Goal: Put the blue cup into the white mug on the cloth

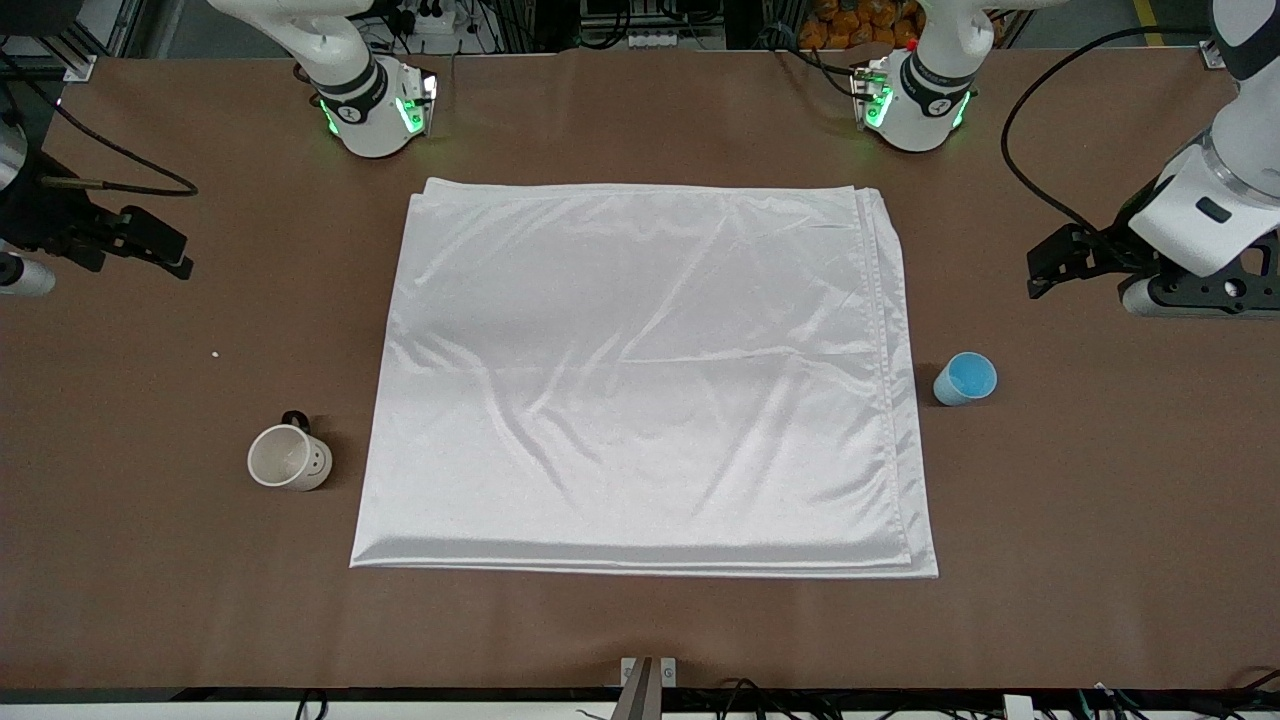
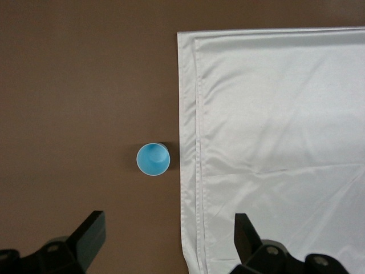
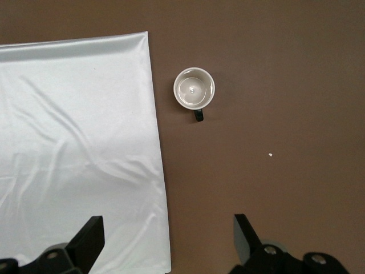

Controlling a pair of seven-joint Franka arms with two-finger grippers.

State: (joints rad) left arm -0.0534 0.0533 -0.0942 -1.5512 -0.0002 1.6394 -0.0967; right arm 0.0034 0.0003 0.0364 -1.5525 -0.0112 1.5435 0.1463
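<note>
The cloth lies flat in the middle of the brown table. The blue cup stands upright on the bare table just off the cloth's edge at the left arm's end; it also shows in the left wrist view. The white mug stands upright on the bare table beside the cloth at the right arm's end, and shows in the right wrist view with its black handle. My left gripper is open and empty, high above the table. My right gripper is open and empty, also high.
The two arm bases stand along the table edge farthest from the front camera. A black cable loops over the table near the left arm. A tiny white crumb lies near the mug.
</note>
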